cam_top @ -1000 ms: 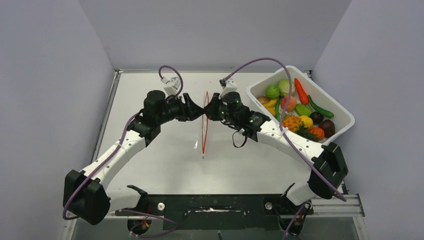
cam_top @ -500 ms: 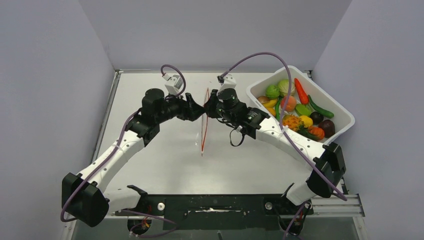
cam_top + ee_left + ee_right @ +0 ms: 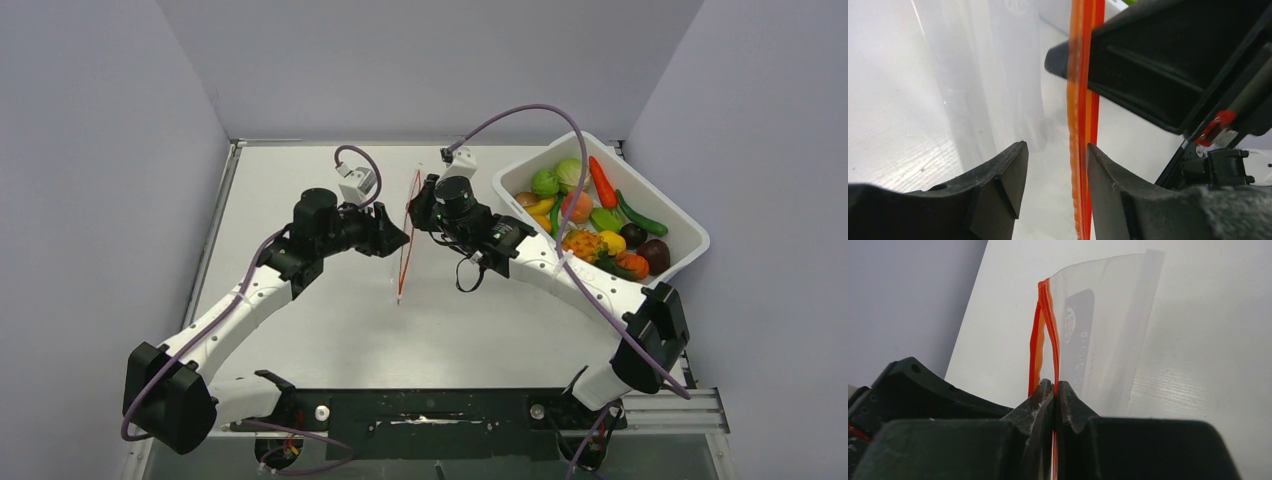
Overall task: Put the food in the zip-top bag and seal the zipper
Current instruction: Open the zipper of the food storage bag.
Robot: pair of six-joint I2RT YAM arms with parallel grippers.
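The zip-top bag [image 3: 1113, 315] is held on edge above the table's middle, its red-orange zipper [image 3: 406, 245] running near to far. My right gripper [image 3: 1054, 385] is shut on the zipper [image 3: 1048, 315] at its far end, and ahead of the jaws the two strips part slightly. My left gripper [image 3: 1055, 147] is open around the zipper [image 3: 1080, 125], which lies close against the right finger. In the top view the left gripper [image 3: 400, 238] and the right gripper [image 3: 415, 213] face each other across the strip. The food lies in the tub: peach [image 3: 577, 205], green ball [image 3: 544, 182], orange bumpy fruit [image 3: 582, 244], red carrot [image 3: 601, 182].
The white tub [image 3: 690, 235] stands at the back right, full of toy fruits and vegetables. Grey walls close in the table on three sides. The right arm's forearm stretches from the tub side to the bag.
My left gripper has slid a little nearer along the strip. My right gripper has moved slightly left and farther. The zipper's near end has swung left.
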